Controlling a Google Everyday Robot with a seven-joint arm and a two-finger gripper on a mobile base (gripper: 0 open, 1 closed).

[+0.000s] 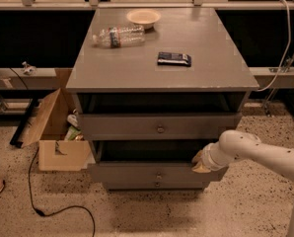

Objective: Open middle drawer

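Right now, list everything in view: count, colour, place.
Cabinet: one, grey, centre.
Top drawer: one, grey, partly open.
Middle drawer: one, grey, partly open.
Bottom drawer: one, grey, a strip under the middle drawer.
Bowl: one, cream, back of the cabinet top.
Bottle: one, clear, lying in front of the bowl, to its left.
Packet: one, dark, flat on the cabinet top.
Box: one, brown cardboard, on the floor left of the cabinet.
Cable: one, black, on the floor at left.
Arm: one, white, from the right.
Gripper: one, at the middle drawer's right end.
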